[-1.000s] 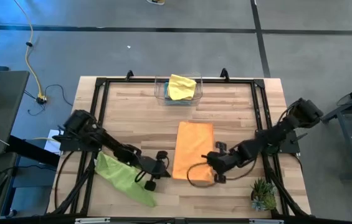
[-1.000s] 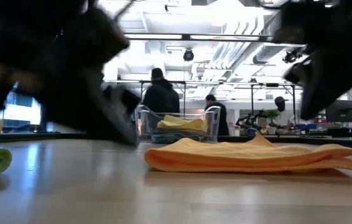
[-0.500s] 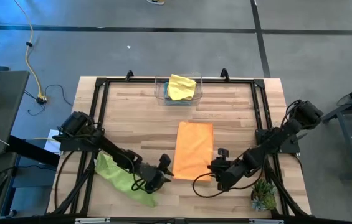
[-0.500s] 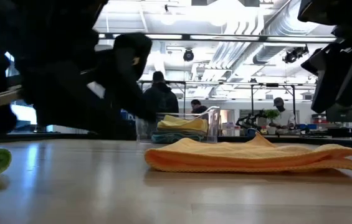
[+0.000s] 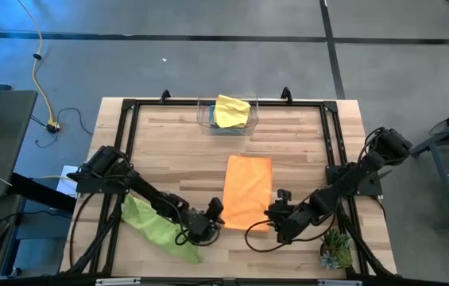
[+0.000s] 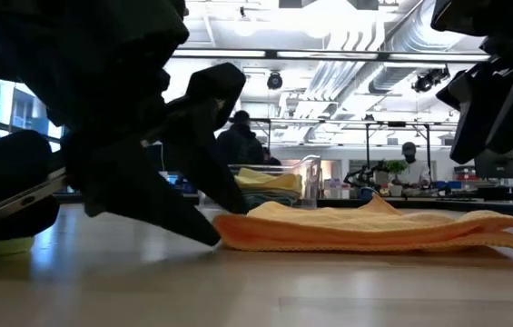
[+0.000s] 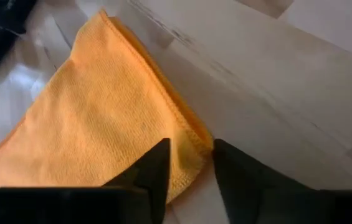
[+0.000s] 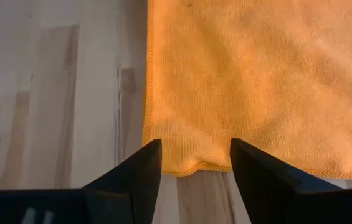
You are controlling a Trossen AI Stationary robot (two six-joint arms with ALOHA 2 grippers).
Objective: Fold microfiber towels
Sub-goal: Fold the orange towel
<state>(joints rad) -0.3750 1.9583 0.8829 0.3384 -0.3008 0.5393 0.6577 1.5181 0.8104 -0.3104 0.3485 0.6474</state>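
We've just opened both claws at the near corners of the orange towel (image 5: 247, 191): L claw (image 5: 214, 213) w/ corner between its fingers, R claw (image 5: 278, 208) still above the near edge w/ corner just outside its fingers, neither gripping yet. Next fold prob. follows.

Orange towel (image 5: 247, 191) folded flat mid-table, lime towel (image 5: 154, 223) crumpled left, yellow towel (image 5: 231, 110) binned.

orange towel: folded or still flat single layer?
Folded. The orange towel shows stacked layers along its edge in the low view, and from above it is a narrow rectangle, not a square.
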